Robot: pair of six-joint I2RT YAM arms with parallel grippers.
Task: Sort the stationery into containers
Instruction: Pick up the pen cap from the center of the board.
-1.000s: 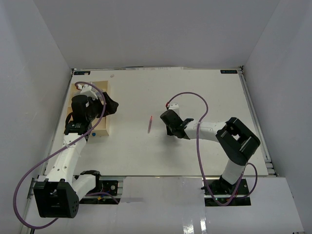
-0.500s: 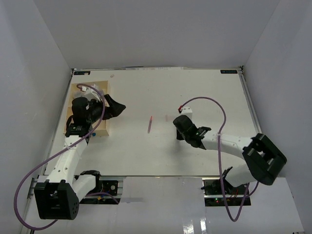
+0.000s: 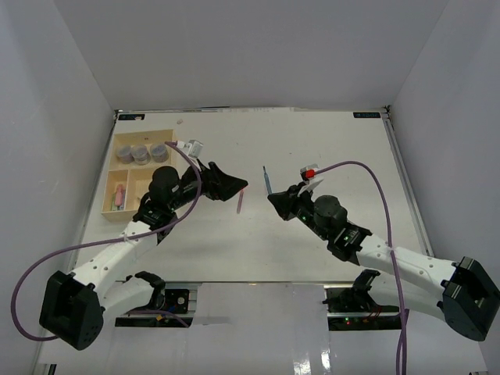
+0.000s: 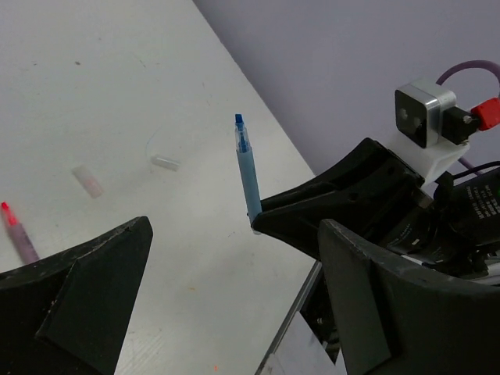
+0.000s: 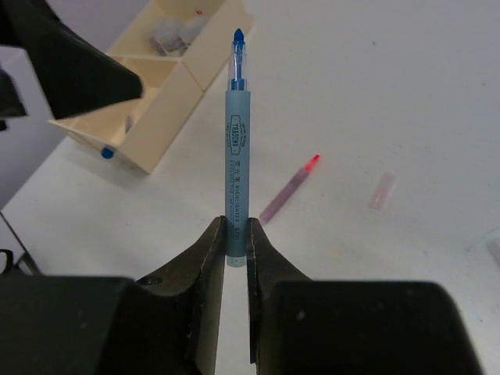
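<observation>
My right gripper (image 3: 275, 198) is shut on a blue highlighter (image 3: 266, 180) and holds it upright above the table, tip uncapped; the right wrist view shows the jaws (image 5: 236, 234) clamped on its lower barrel (image 5: 236, 148). My left gripper (image 3: 238, 187) is open and empty, facing the highlighter (image 4: 250, 183) from the left. A pink marker (image 3: 239, 201) lies on the table below it, also in the right wrist view (image 5: 289, 187). The cream tray (image 3: 133, 167) stands at the far left with three grey pots (image 3: 141, 154) in its long section and a pink pen (image 3: 119, 197) in a small one.
Two small clear caps (image 4: 87, 180) (image 4: 166, 162) lie on the table beyond the pink marker (image 4: 17, 230); one shows in the right wrist view (image 5: 383, 190). The tray (image 5: 176, 98) has a blue dot on its near corner. White walls enclose the table.
My left gripper has swung right from over the tray to the table's middle, uncovering the tray. My right arm has lifted and now holds the blue highlighter upright.
</observation>
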